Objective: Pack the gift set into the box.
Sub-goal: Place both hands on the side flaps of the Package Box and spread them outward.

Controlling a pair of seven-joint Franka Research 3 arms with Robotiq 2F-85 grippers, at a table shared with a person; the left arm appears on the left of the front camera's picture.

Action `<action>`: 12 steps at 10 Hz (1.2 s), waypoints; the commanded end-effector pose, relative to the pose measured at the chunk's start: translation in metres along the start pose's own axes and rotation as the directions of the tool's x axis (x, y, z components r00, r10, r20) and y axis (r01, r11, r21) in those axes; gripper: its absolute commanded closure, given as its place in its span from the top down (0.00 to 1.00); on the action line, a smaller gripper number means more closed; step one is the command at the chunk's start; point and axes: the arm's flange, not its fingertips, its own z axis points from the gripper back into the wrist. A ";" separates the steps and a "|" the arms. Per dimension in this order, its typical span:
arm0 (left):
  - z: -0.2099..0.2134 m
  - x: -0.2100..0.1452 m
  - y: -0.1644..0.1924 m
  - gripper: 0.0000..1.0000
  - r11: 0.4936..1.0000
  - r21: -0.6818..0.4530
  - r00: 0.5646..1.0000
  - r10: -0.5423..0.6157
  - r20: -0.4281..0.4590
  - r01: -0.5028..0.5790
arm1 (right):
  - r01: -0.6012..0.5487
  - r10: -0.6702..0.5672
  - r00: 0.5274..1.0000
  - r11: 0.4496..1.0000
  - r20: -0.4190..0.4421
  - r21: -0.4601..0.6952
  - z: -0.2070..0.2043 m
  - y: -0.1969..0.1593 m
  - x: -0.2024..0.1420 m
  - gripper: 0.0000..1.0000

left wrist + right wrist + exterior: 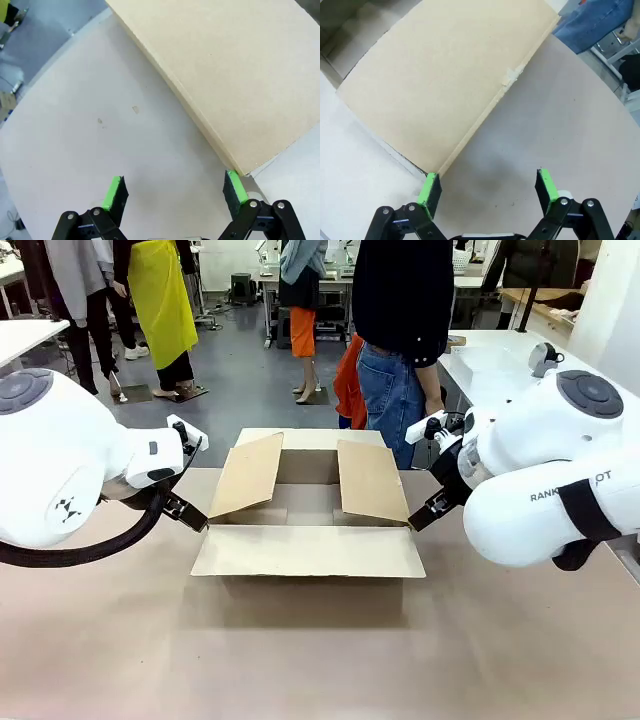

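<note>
Flanking one four-flap box (pixel 308 552), the left tool (pixel 175 192) and right tool (pixel 487 187) both gape wide.

The brown cardboard box (pixel 308 552) stands open, side flaps tilted up, near flap lying flat outward.

Box (pixel 308 552): plain tan-brown cardboard. Table (pixel 300 660): pale pinkish beige with a few faint specks. Left arm (pixel 60 460) and right arm (pixel 560 440): white shells. Left gripper (pixel 175 187) and right gripper (pixel 487 186): black, with bright green pads (pixel 113 192). Person (pixel 400 330): black top, blue jeans (pixel 385 390).
</note>
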 end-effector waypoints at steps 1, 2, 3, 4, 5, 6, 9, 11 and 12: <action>0.000 0.000 0.000 1.00 1.000 0.000 1.000 0.000 0.000 0.000 | 0.000 0.000 1.000 1.000 0.000 0.000 0.000 0.000 0.000 1.00; 0.000 0.000 0.000 1.00 1.000 0.000 1.000 0.000 0.000 0.000 | 0.000 0.000 1.000 1.000 0.000 0.000 0.000 0.000 0.000 1.00; 0.000 0.000 0.000 1.00 1.000 0.000 1.000 0.000 0.000 0.000 | 0.000 0.000 1.000 1.000 0.000 0.000 0.000 0.000 0.000 1.00; 0.000 0.000 0.000 1.00 1.000 0.000 1.000 0.000 0.000 0.000 | 0.000 0.000 1.000 1.000 0.000 0.000 0.000 0.000 0.000 1.00; 0.000 0.000 0.000 1.00 1.000 0.000 1.000 0.000 0.000 0.000 | 0.000 0.000 1.000 1.000 0.000 0.000 0.000 0.000 0.000 1.00; 0.000 0.000 0.000 1.00 1.000 0.000 1.000 0.000 0.000 0.000 | 0.000 0.000 1.000 1.000 0.000 0.000 0.000 0.000 0.000 1.00; 0.000 0.000 0.000 1.00 1.000 0.000 1.000 0.000 0.000 0.000 | 0.000 0.000 1.000 1.000 0.000 0.000 0.000 0.000 0.000 1.00; 0.000 0.000 0.000 1.00 1.000 0.000 1.000 0.000 0.000 0.000 | 0.000 0.000 1.000 1.000 0.000 0.000 0.000 0.000 0.000 1.00; 0.000 0.000 0.000 1.00 1.000 0.000 1.000 0.000 0.000 0.000 | 0.000 0.000 1.000 1.000 0.000 0.000 0.000 0.000 0.000 1.00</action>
